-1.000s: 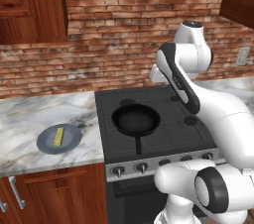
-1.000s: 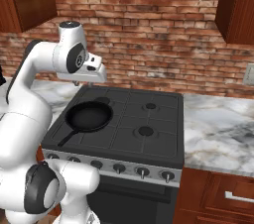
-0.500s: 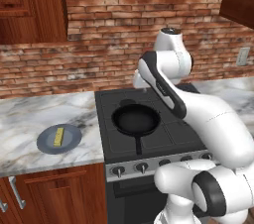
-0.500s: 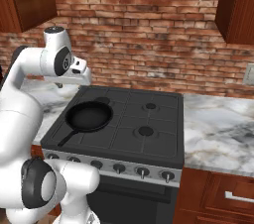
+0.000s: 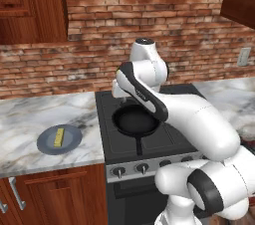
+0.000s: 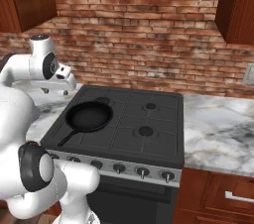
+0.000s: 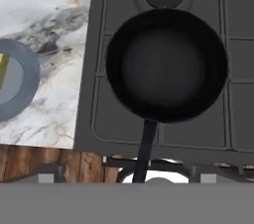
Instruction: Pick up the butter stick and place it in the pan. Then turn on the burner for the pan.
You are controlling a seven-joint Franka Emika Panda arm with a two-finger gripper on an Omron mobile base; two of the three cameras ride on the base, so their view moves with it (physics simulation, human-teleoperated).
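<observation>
While the pale-yellow butter stick (image 5: 59, 136) lies left of the round black frying pan (image 5: 135, 120), nothing's done.
My tool (image 6: 49, 88) looks spread apart, empty; pickup, placing, burner remain.

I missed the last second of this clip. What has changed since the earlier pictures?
The arm swung left, from the stove's right side to above the pan, toward the plate. The gripper holds nothing. The butter stick stayed on the plate, the pan stayed empty on its burner, and the base did not move.
</observation>
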